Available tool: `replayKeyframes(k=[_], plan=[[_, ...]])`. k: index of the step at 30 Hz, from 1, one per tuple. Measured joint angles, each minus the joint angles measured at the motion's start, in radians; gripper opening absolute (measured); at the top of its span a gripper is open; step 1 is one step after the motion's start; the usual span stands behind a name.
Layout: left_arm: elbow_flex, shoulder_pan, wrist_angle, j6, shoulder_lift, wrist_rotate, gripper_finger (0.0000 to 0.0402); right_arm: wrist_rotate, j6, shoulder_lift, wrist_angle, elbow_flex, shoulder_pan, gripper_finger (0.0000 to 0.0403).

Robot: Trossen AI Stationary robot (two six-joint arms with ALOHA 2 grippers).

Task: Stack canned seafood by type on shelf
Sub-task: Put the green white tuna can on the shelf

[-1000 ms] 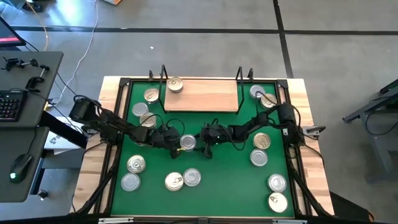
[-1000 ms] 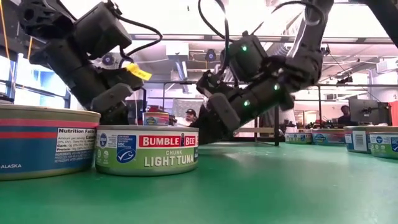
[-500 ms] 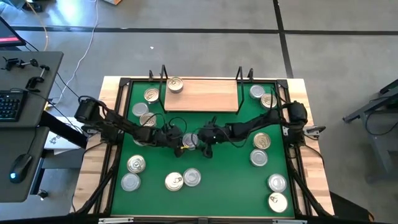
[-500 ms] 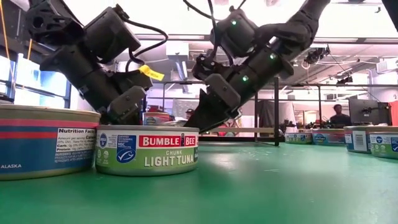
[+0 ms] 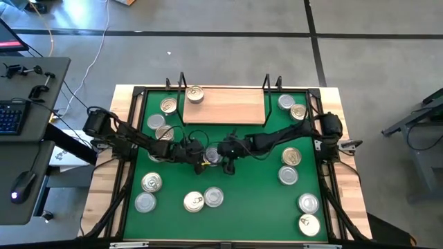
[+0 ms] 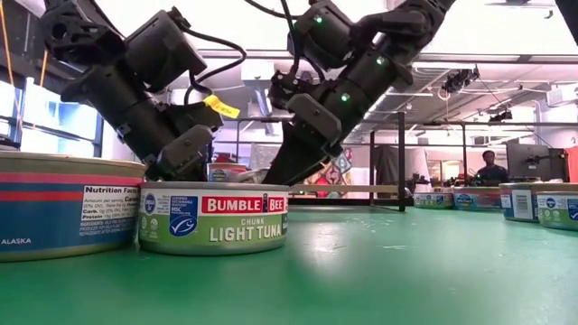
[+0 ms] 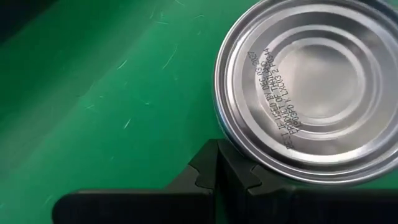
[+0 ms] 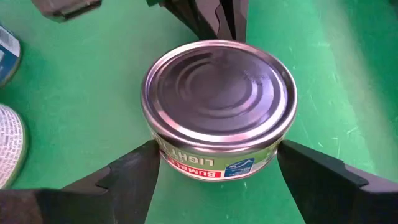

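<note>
A silver-lidded tin (image 5: 212,157) sat flat on the green mat (image 5: 249,187) near the middle of the table, its round lid facing straight up, so it had no long axis along the table to speak of. In the right wrist view the same tin (image 8: 219,106) showed a green side label reading "LIGHT", upside down from that camera, with a small blue emblem beside it.

The right gripper (image 5: 220,156) reached in low from the right with its fingers spread wide, one finger (image 8: 134,171) on each side of the tin and not yet pressing it. The left gripper (image 5: 199,155) came in from the opposite side with its fingers (image 7: 217,174) pinched fully together, the tips right at the rim of the tin (image 7: 311,87). From there the lid showed stamped code lettering, too small to read with certainty.

In the low view a nearer tin (image 6: 214,218) read "BUMBLE BEE CHUNK LIGHT TUNA" on a green and red label. Beside it a larger can (image 6: 68,203) carried a "Nutrition Facts" panel and the word "ALASKA".

The shelf (image 5: 224,105), a pale wooden board with black wire uprights, lay along the far edge of the mat, its long side running left to right. One gold-lidded tin (image 5: 195,95) rested flat on its left end. Other tins lay scattered over the mat on both sides.
</note>
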Motion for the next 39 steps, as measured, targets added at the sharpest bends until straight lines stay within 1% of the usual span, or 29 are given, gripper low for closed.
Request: replayKeyframes(k=[3,6,12,14,16,20,25,28,31,36,39], plan=[[0.002,-0.002,-0.019,-0.001,-0.001,0.0,0.0,0.0,0.006,-0.001,-0.009,0.011,0.0,0.0309],[0.003,-0.007,-0.045,-0.001,-0.002,-0.006,0.0,-0.001,0.054,-0.001,-0.008,0.019,0.0,0.0309],[0.003,-0.011,-0.086,0.0,-0.003,-0.018,0.0,0.004,0.09,-0.007,0.054,0.023,0.0,0.0309],[0.002,-0.011,-0.088,0.001,-0.003,-0.019,0.0,0.013,0.09,-0.01,0.102,0.026,0.0,0.0309],[0.003,-0.012,-0.079,0.0,-0.002,-0.015,0.0,0.027,0.091,-0.008,0.2,0.04,-0.003,0.0308],[0.001,-0.012,-0.029,0.012,0.001,-0.006,0.0,0.026,0.09,0.003,0.247,0.029,-0.006,0.0308],[0.0,-0.02,0.032,0.032,0.004,0.047,0.0,0.014,0.071,-0.002,0.215,0.026,-0.002,0.0308],[0.0,-0.022,0.036,0.033,0.004,0.055,0.0,0.019,0.06,-0.001,0.203,0.024,-0.004,0.0308],[0.0,-0.031,0.035,0.035,0.004,0.05,0.0,0.026,0.009,-0.001,0.191,0.024,-0.001,0.0308],[-0.001,-0.04,0.034,0.042,0.004,0.035,0.0,0.087,-0.116,-0.075,0.101,0.024,0.023,0.0309],[-0.001,-0.045,0.033,0.051,0.004,0.031,0.0,0.107,-0.192,-0.14,0.006,0.024,0.032,0.0309]])
